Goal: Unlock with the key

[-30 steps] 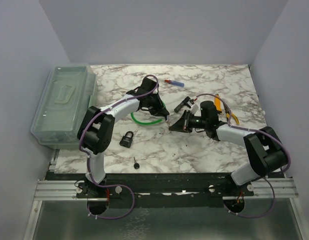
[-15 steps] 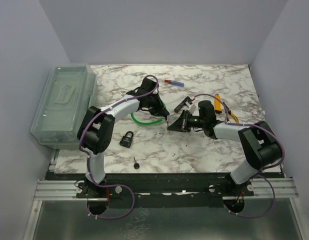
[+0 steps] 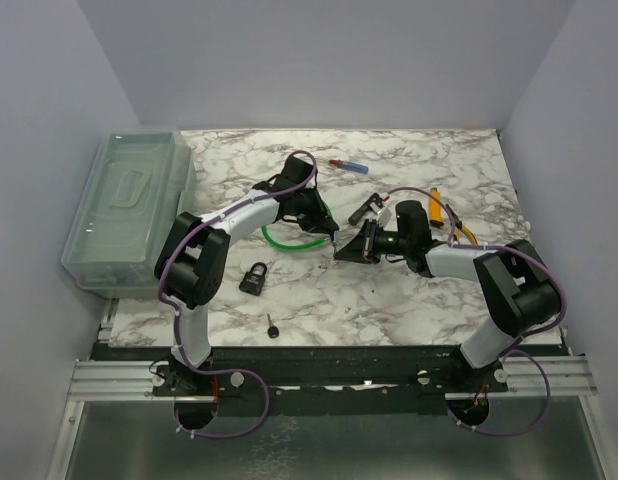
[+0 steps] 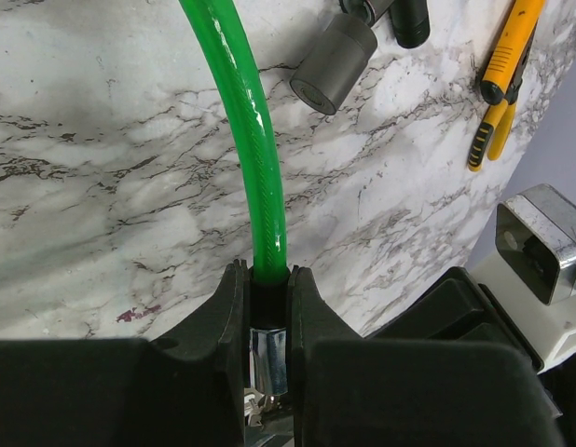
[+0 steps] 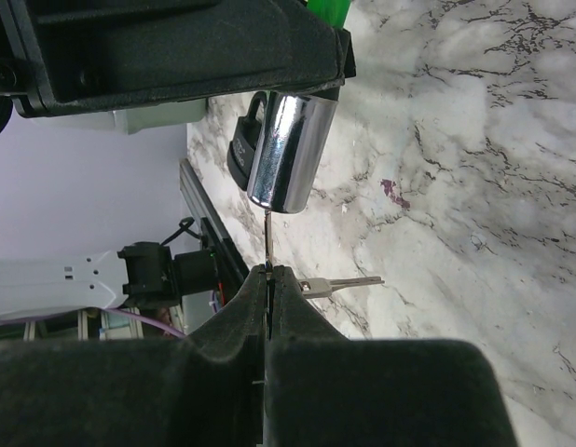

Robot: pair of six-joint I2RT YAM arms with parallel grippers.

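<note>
Marble table (image 3: 319,300), grey walls. Left edge: lidded plastic bin (image 3: 129,205). Centre: left gripper (image 4: 269,298) clamped on green cable lock (image 4: 255,140), its steel cylinder (image 5: 290,149) protruding. Right gripper (image 5: 269,284) pinches key (image 5: 268,237), tip at cylinder's face. Advice: hold blade coaxial, push straight, then turn.

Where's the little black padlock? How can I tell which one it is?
Find the big see-through box on the left of the marble table. Just right of its near corner sits the black padlock. It is chunky with a hoop on top, unlike the green cable loop behind it and the thin black piece in front.
</note>
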